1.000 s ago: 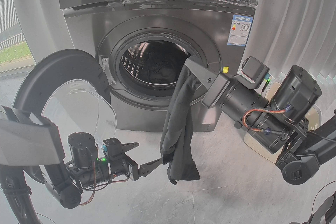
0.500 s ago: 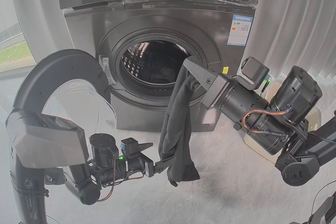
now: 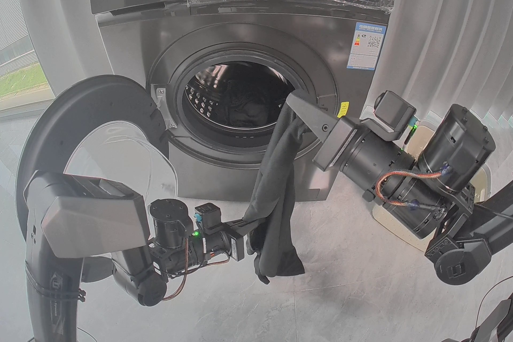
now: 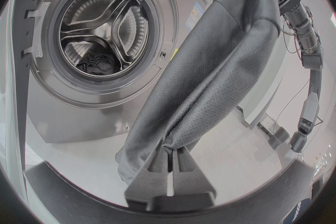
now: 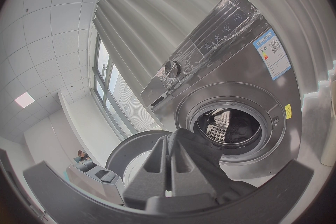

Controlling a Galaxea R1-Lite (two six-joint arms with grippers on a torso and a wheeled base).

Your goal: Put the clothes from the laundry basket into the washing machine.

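A dark grey garment (image 3: pixel 275 183) hangs in front of the washing machine (image 3: pixel 139 38), just right of the open drum mouth (image 3: pixel 235 97). My right gripper (image 3: pixel 291 100) is shut on its top edge beside the drum's right rim; the right wrist view has the fingers (image 5: pixel 157 161) pinched on the cloth (image 5: pixel 206 156). My left gripper (image 3: pixel 257 223) sits low near the floor, shut on the garment's lower part. In the left wrist view the cloth (image 4: pixel 217 70) stretches up from that gripper (image 4: pixel 170 153). More dark clothes (image 4: pixel 96 62) lie inside the drum.
The round door (image 3: pixel 91 113) stands swung open to the left, close above my left arm. A white container (image 3: pixel 481 180) stands on the floor behind my right arm. Pale tiled floor (image 3: pixel 342 263) lies in front of the machine, with curtains behind.
My left arm swung right and slightly down from open floor to the garment's lower part and closed on it. The right gripper, still holding the top, shifted a little right and down.
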